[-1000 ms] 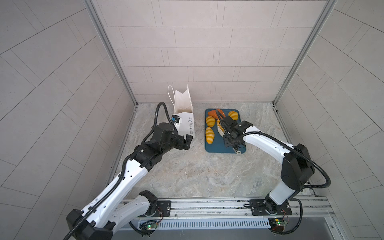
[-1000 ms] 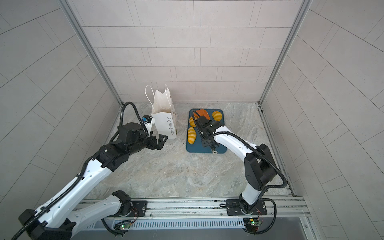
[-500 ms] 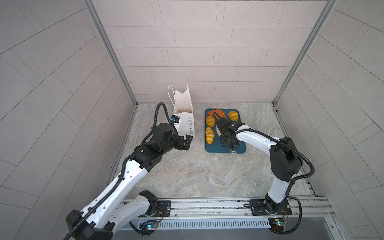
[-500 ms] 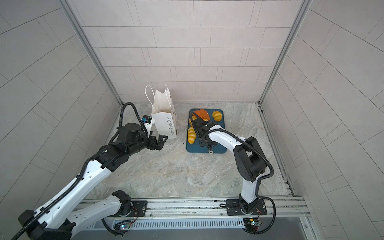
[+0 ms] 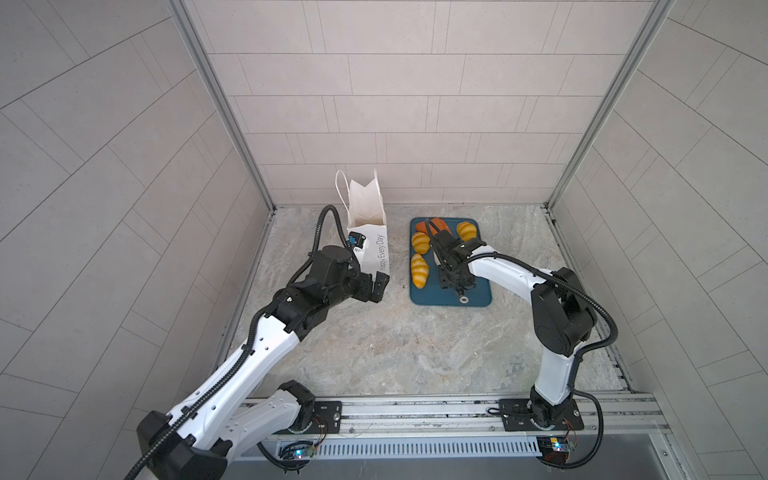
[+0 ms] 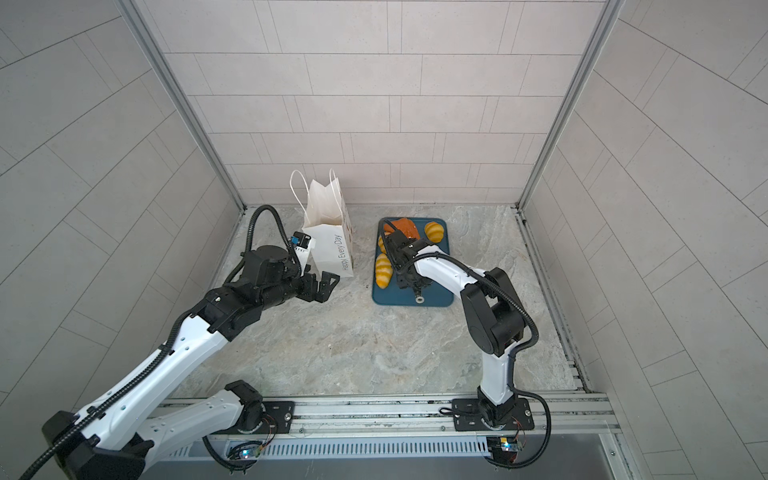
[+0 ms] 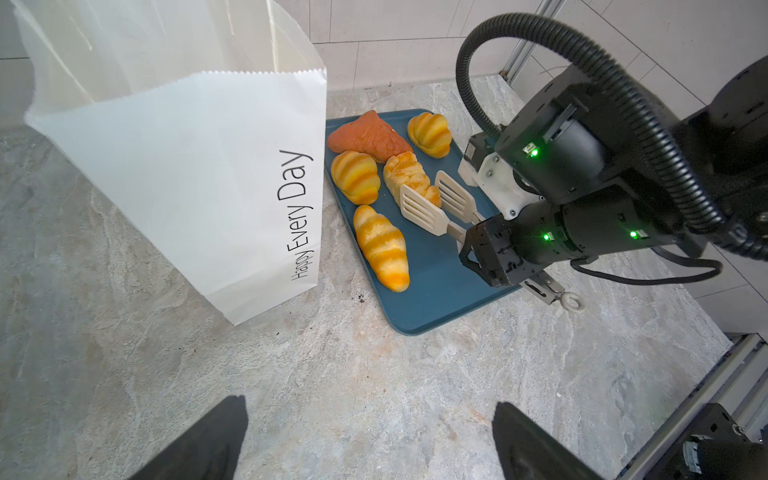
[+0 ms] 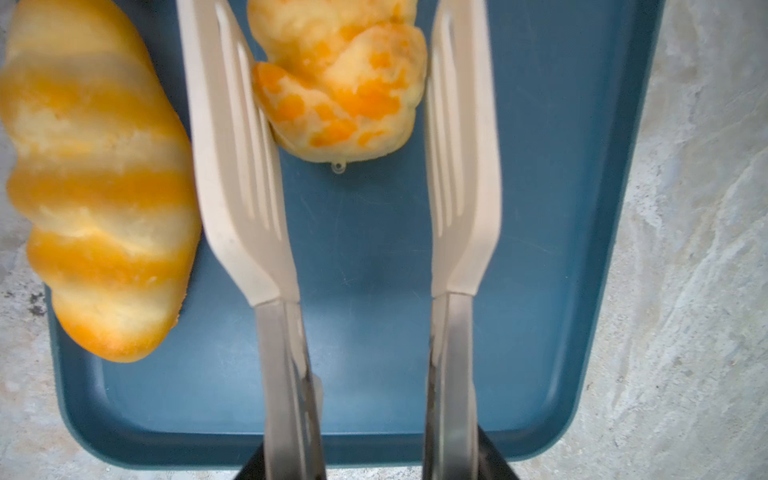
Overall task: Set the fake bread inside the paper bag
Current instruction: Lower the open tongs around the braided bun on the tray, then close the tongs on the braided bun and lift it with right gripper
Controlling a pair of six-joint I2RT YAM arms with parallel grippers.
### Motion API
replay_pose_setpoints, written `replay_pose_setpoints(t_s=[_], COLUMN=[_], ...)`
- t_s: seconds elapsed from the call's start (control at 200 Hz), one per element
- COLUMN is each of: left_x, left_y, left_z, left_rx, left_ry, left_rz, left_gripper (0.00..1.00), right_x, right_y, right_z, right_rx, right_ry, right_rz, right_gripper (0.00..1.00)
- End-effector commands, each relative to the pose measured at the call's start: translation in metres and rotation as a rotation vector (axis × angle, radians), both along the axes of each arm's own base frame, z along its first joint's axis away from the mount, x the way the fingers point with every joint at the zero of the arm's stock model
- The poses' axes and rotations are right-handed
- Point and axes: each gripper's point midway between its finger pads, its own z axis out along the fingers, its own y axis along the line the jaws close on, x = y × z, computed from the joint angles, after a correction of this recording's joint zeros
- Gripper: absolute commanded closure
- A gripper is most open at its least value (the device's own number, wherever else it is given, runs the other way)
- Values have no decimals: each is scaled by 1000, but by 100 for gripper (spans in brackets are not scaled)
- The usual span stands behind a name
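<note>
fake bread (image 7: 381, 245): 5 pcs, on tray (image 7: 440, 286) | paper bag (image 7: 187, 187): upright, open, beside tray

Pale tiled walls (image 5: 415, 104) enclose a grey marbled floor (image 5: 415, 345).

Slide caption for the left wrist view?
Right gripper holds tongs straddling a twisted pastry on the teal tray, beside the upright paper bag.

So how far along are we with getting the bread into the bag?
Done: cannot tell, since the paper bag stands open but its inside is hidden. In hand: the right gripper holds the tongs, blades either side of a pale twisted pastry, not yet lifted. To do: all five visible pastries lie on the tray. The left gripper hovers open near the bag.
</note>
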Motion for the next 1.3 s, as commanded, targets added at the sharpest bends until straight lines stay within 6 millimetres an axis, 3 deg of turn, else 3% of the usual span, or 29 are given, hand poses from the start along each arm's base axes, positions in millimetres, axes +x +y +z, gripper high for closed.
replay_pose_setpoints(t_s=[0.0,0.23,0.535,0.866,1.126,1.296], left_x=[-2,0,2,2,2,5], left_y=[-4,-4,1,3,-6,-2], left_z=[3,2,7,15,19,29], left_rx=[5,11,10,-4,-31,-39], left_ry=[-7,-7,-23,-42,-33,-66], left_rz=[-29,-19,15,32,-7,25], left_gripper=[0,0,0,0,0,0], right_x=[5,1,-7,-19,-29,-36], right_y=[-2,-6,-8,-11,-4,3], right_z=[0,-5,0,24,56,78], right_rx=[-2,-10,12,52,143,217], right_ry=[7,51,50,-1,-81,-145], right_rz=[4,37,65,91,139,178], right_gripper=[49,54,71,73,73,73])
